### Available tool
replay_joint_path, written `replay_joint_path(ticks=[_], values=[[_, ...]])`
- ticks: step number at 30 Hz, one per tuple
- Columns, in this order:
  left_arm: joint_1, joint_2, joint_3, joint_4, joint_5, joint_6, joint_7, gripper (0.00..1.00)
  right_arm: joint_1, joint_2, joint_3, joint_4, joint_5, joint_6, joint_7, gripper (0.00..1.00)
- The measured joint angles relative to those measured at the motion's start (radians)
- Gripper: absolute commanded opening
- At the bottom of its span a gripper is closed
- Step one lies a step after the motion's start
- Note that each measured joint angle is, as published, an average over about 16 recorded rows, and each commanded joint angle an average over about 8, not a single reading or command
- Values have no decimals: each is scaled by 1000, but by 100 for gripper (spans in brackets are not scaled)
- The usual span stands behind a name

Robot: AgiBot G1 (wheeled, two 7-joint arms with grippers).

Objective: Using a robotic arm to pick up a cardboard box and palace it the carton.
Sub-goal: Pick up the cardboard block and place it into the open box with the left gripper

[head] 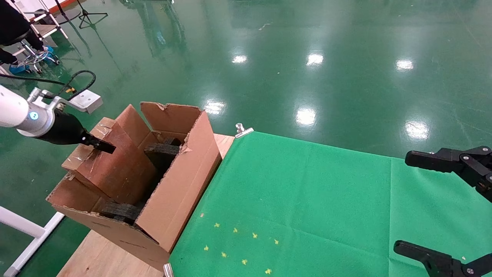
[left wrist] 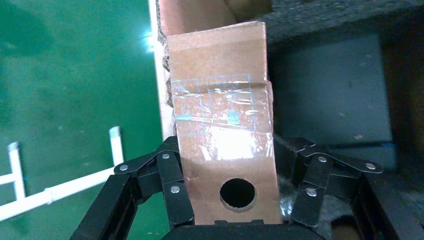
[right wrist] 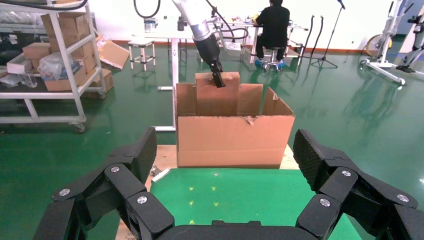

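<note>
My left gripper on the white robotic arm is shut on the narrow top edge of the cardboard box. The thin brown taped box stands tilted inside the carton, its upper part above the rim. In the left wrist view my left gripper has a finger on each side of the box, whose round hole faces the camera. Black foam blocks lie inside the carton. The right wrist view shows the carton, box and arm. My right gripper is open and empty over the green mat.
The carton stands on a wooden table at the left edge of a green mat held by a metal clip. A white frame stands left of the table. A seated person and shelves are far behind.
</note>
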Motion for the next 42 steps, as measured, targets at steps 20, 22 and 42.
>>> replay_joint_path(ticks=[20, 22, 42], values=[[156, 71, -9, 69, -12, -126, -92, 0, 0, 0, 0, 0, 0, 0, 0, 100], [173, 76, -12, 71, -15, -128, -100, 0, 0, 0, 0, 0, 0, 0, 0, 100], [248, 110, -25, 70, -33, -171, -147, 100, 0, 0, -1, 0, 1, 0, 0, 100]])
